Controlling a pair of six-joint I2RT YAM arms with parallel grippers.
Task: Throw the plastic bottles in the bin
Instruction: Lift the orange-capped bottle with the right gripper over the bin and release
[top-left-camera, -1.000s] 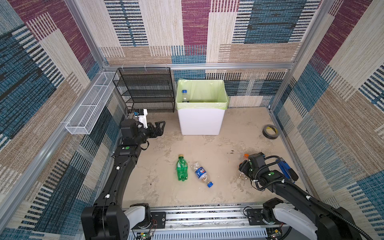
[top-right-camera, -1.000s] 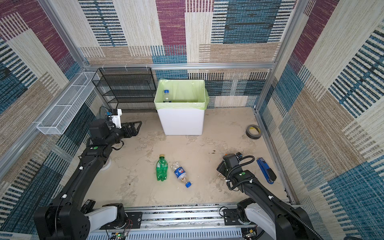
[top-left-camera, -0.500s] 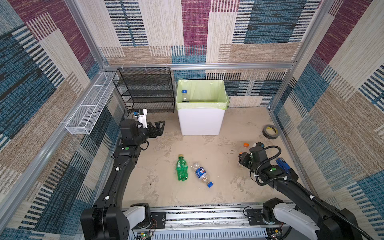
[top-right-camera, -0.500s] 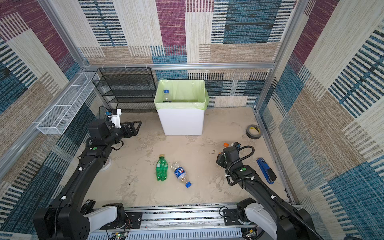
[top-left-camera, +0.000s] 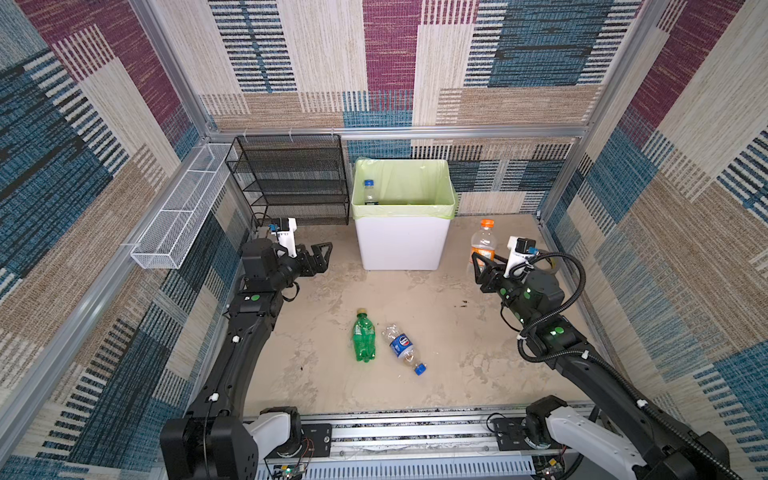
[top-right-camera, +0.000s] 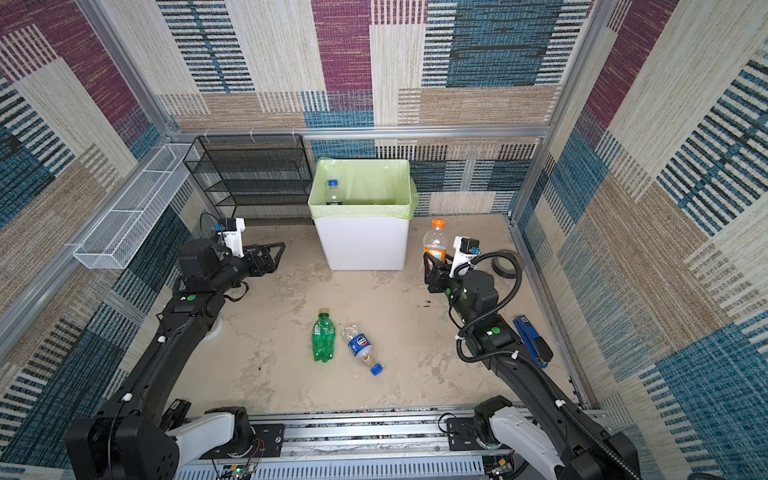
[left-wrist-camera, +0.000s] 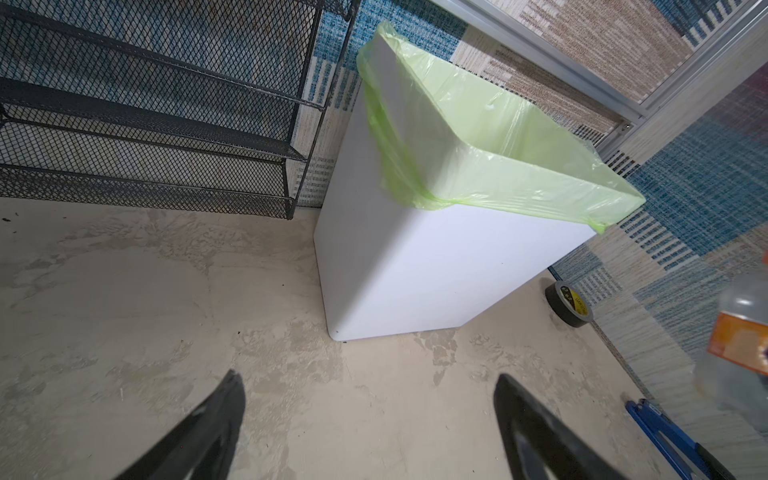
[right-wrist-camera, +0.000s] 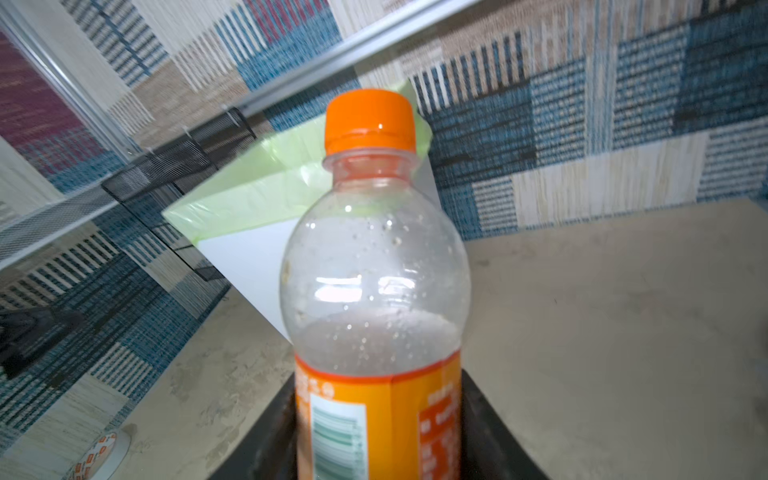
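Right gripper is clamped on an orange-capped bottle, held upright beside the bin. Left gripper is held wide, empty. A green bottle and a blue-labelled bottle are seen lying on the desk.
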